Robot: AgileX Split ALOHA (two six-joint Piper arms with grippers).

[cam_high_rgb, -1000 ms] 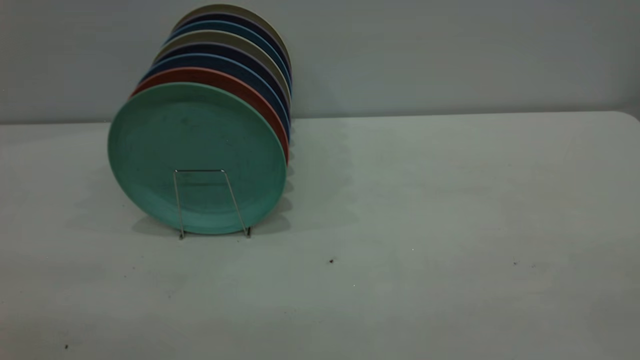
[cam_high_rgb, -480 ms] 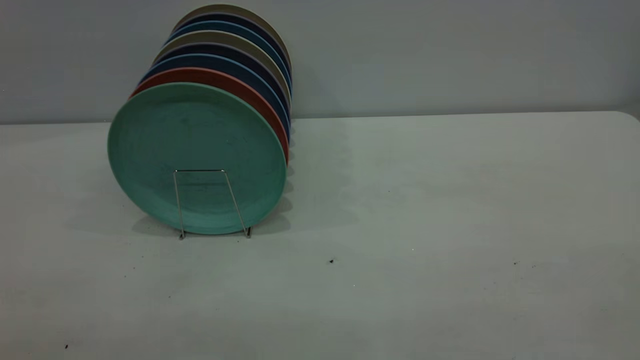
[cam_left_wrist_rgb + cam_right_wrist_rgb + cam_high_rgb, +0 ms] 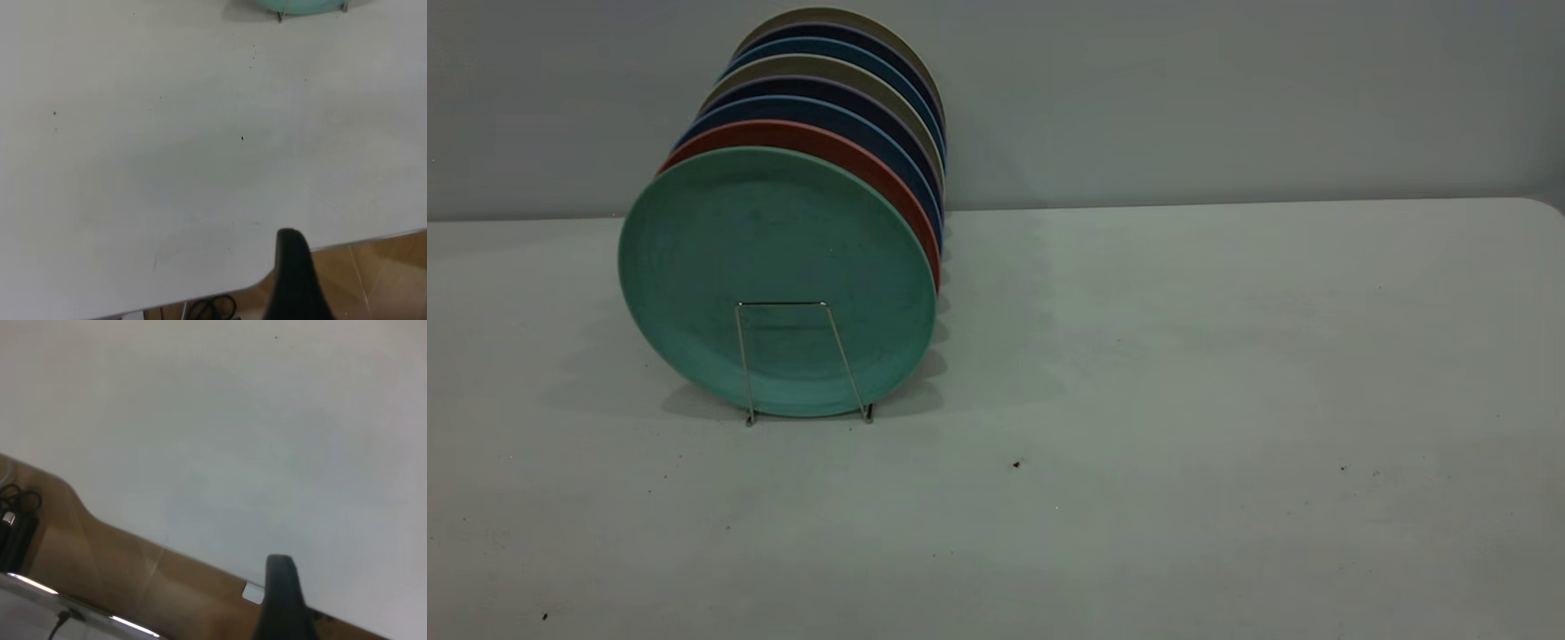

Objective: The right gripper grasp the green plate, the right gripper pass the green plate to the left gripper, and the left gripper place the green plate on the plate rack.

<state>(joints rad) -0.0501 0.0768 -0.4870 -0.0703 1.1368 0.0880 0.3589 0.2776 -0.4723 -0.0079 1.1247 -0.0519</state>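
The green plate [image 3: 774, 258] stands on edge at the front of the plate rack [image 3: 783, 303], leaning against a salmon-red plate [image 3: 854, 156]. One wire loop of the rack crosses the green plate's lower face. Neither gripper shows in the exterior view. In the left wrist view the left gripper [image 3: 290, 235] is a single black tip over the table's front edge, far from the plate's bottom rim [image 3: 300, 5], with nothing in it. In the right wrist view the right gripper [image 3: 279, 560] is a single black tip over the table's edge, holding nothing.
Behind the green plate several more plates [image 3: 827, 98] in red, blue and beige fill the rack toward the wall. The grey table [image 3: 1183, 356] stretches right of the rack. Wooden floor [image 3: 380, 273] and cables [image 3: 17, 513] lie beyond the table edges.
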